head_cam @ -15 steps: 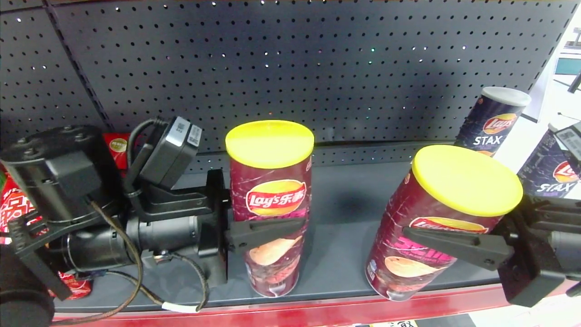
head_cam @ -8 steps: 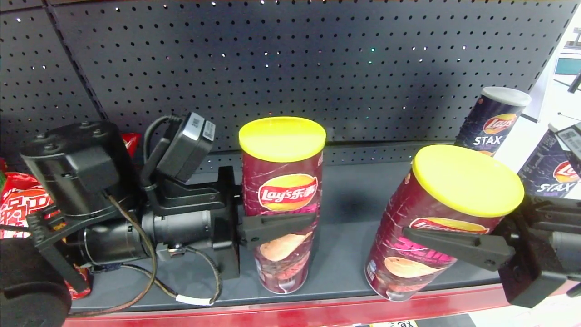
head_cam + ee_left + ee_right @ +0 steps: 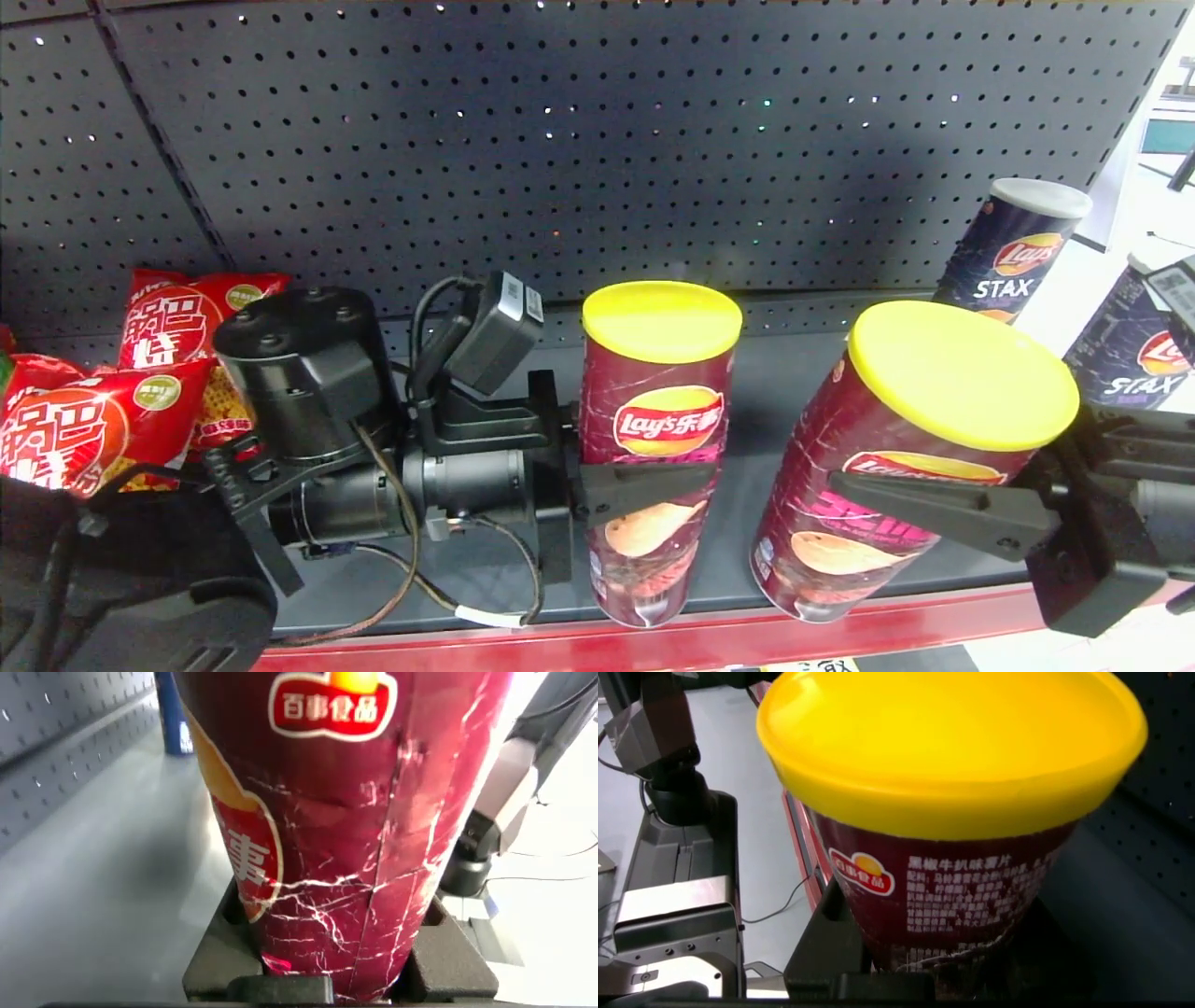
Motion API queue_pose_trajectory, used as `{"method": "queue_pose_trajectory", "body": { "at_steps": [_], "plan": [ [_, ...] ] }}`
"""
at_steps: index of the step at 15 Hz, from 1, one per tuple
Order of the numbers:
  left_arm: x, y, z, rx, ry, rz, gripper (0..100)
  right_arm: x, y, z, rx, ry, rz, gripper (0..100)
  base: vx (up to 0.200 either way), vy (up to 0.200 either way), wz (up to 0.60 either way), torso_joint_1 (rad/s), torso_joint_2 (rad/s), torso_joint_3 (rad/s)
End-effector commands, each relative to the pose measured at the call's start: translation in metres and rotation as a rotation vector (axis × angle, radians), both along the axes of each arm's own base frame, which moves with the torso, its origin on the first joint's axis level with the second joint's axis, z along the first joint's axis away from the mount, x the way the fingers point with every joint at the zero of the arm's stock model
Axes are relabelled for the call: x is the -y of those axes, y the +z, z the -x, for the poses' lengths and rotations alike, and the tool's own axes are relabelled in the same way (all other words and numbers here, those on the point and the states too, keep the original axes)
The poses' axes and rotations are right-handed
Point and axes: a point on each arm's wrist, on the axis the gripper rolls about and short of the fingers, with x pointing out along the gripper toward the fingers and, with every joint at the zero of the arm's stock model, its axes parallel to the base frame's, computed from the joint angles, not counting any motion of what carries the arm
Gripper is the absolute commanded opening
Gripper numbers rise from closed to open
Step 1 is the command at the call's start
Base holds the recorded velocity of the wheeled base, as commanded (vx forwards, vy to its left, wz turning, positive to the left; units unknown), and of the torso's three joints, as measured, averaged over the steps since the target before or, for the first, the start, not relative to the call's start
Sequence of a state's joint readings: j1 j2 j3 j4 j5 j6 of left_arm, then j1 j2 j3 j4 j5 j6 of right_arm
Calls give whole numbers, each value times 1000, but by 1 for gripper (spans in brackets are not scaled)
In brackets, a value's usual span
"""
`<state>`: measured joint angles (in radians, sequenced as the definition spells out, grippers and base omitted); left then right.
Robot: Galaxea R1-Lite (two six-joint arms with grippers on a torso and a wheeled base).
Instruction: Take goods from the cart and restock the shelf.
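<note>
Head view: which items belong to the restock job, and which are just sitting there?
Job:
- left can, in the left gripper
- right can, tilted, in the right gripper
- shelf

Just sitting:
- red snack bags, far left
- blue cans, far right

**Gloss on the cans, matt on the steel**

The left can [image 3: 653,439] and right can [image 3: 812,551] wear a smooth, glossy printed wrap with a marbled maroon pattern. Their yellow lids [image 3: 962,369] look like smooth, soft-sheen plastic. The fingers [image 3: 934,509] are matt black plastic. The shelf [image 3: 775,420] and its perforated back panel [image 3: 560,140] look like matt grey painted metal, and the front lip [image 3: 709,642] is glossy red. The snack bags [image 3: 84,420] are shiny, crinkled film.
</note>
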<state>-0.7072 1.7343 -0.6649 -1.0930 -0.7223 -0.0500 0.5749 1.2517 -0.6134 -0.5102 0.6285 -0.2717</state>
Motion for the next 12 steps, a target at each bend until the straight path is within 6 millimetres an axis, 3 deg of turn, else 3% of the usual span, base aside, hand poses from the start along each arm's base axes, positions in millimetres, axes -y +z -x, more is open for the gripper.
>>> {"method": "queue_pose_trajectory", "body": {
  "at_steps": [1,12],
  "plan": [
    [4,-11,-5,-26,1,-25,0,0,0,0,3,1,-1,0,0,0,0,0,0,0],
    [1,-4,-22,20,45,-4,0,2,0,2,3,-2,-2,0,0,0,0,0,0,0]
  ]
}}
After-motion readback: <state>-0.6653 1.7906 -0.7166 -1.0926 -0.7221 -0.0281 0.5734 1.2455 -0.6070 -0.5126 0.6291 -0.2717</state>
